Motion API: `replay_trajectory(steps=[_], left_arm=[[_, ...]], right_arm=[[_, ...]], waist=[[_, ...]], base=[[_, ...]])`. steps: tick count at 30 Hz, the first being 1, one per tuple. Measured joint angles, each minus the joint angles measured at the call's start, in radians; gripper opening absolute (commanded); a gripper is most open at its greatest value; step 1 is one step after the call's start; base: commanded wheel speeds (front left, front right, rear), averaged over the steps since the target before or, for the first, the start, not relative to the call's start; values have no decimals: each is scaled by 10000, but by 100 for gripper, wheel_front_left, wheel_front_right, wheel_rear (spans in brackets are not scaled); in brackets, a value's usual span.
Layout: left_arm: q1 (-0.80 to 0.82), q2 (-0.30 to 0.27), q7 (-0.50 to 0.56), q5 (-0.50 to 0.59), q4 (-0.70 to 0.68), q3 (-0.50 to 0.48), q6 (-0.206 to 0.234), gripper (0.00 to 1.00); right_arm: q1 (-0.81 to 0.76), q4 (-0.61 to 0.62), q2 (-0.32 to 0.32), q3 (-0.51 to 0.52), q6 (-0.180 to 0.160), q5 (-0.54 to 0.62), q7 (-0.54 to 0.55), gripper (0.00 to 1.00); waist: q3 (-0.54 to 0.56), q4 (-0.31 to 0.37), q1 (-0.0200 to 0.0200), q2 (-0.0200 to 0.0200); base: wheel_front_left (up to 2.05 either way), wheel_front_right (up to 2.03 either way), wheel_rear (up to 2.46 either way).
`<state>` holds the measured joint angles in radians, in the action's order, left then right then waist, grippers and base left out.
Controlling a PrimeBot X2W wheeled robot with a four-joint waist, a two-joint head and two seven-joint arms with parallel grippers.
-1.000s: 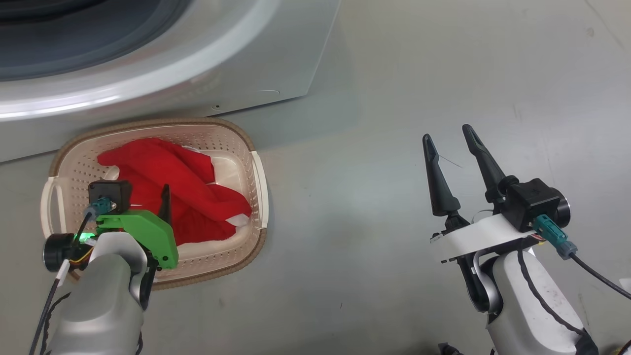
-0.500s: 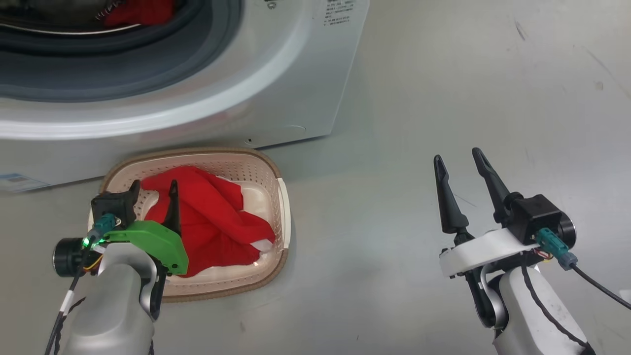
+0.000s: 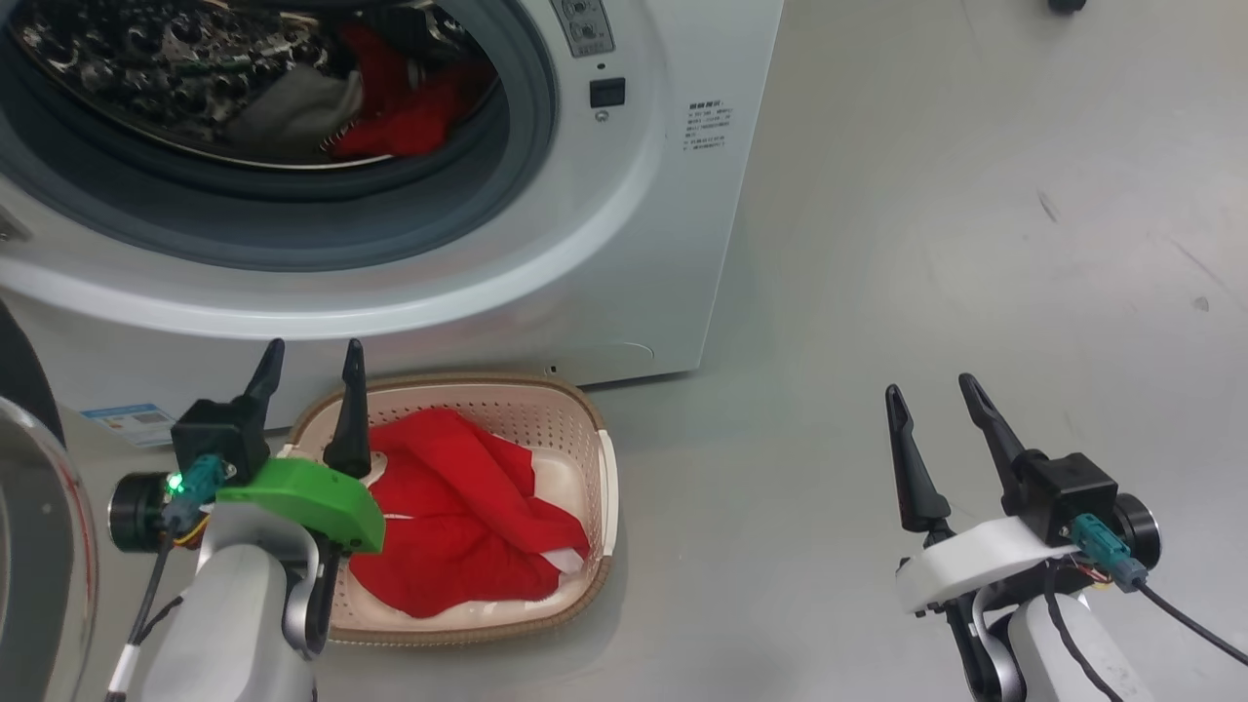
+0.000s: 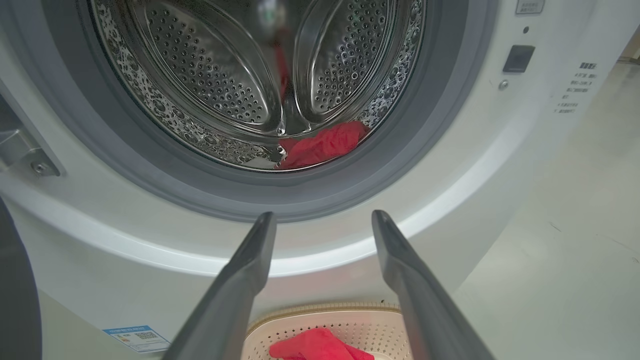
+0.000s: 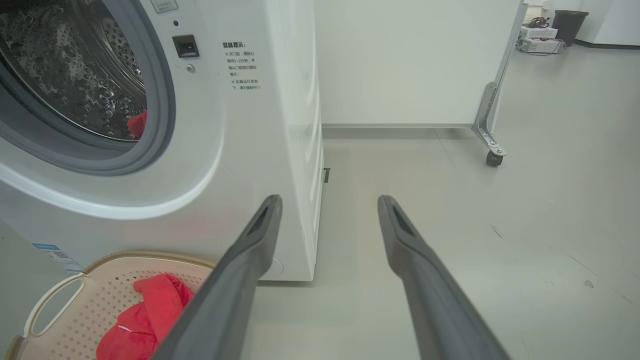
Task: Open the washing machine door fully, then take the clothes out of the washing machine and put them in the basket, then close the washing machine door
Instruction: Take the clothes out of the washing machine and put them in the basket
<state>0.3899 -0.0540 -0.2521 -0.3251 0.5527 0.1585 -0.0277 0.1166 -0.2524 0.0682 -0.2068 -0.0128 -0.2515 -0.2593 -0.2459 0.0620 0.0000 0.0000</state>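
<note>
Prob. a lab/test room: big white front-load washing machine [image 5: 280, 125] on bare pale-grey floor [image 5: 550, 200], white partition panel [image 5: 415, 60] on small castor wheel [image 5: 493, 158], black bin [image 5: 566, 25] w/ cabled gear [image 5: 537, 32] beside.

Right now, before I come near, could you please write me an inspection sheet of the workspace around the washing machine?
Surface: grey floor, scuffed in places.
Job's things: washing machine stands open; washing machine door swung out at the left; red garment lies low in the steel drum; basket on the floor before the machine, holding a red-and-white garment.
Clutter: nothing seen.
Grippers: left gripper open, empty, over the basket's left end; right gripper open, empty, over bare floor.
Cables: black cable trails from the right wrist.
Surroundings: white wheeled panel; dark bin far behind.
</note>
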Motion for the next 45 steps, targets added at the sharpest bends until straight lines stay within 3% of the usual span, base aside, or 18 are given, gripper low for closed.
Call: replay_trajectory(steps=[19, 45], left_arm=[[-2635, -15, 0, 274, -1889, -2, 151, 100], [-4194, -182, 48, 451, -3762, -4, 593, 100]], right_arm=[[-1160, 88, 107, -71, -167, 127, 0, 100], [-1747, 537, 50, -230, -267, 138, 92, 100]], waist=[[1942, -440, 0, 0], [2193, -244, 0, 0]], base=[[0, 0, 0], [0, 0, 0]])
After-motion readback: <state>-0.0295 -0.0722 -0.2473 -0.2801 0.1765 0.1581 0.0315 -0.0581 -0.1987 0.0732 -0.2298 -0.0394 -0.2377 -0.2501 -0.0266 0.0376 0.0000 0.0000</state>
